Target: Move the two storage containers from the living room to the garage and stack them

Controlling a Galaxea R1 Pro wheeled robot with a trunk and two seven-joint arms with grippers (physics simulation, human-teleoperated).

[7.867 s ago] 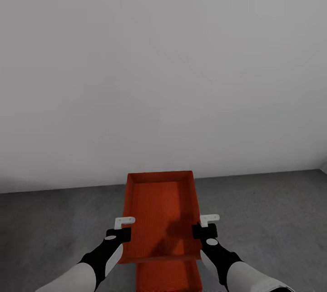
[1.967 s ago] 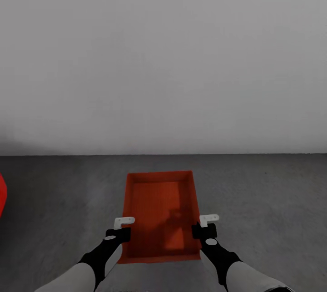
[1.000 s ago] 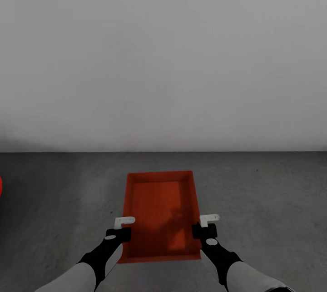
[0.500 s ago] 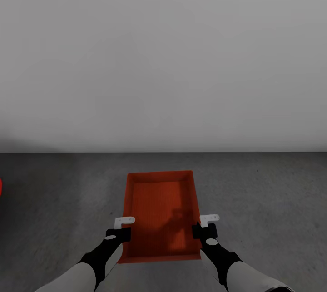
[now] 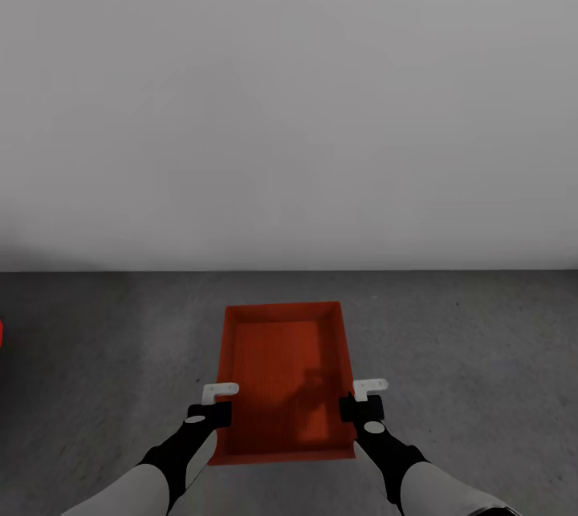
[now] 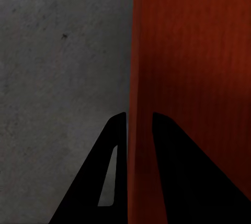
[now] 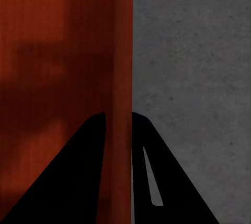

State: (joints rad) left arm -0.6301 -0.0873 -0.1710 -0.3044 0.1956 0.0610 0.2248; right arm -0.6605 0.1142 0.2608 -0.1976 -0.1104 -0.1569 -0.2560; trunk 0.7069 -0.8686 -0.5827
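One red-orange storage container point(image 5: 281, 363) hangs level between my two arms over the dark grey concrete floor point(image 5: 474, 355) of the garage. My left gripper point(image 5: 218, 405) is shut on its left wall, and the left wrist view has the thin red wall point(image 6: 137, 77) running between the two black fingers point(image 6: 112, 145). My right gripper point(image 5: 358, 399) is shut on the right wall point(image 7: 121, 51) in the same way. The second container is hidden from view.
A plain white-grey wall point(image 5: 289, 99) stands straight ahead and meets the floor a short way past the container. A sliver of the red car point(image 5: 2, 331) shows at the far left edge. Bare concrete lies to both sides.
The camera has turned since the earliest frame: more floor shows ahead, and the second container seen under the held one is gone from view. Over the last second nothing has visibly moved.
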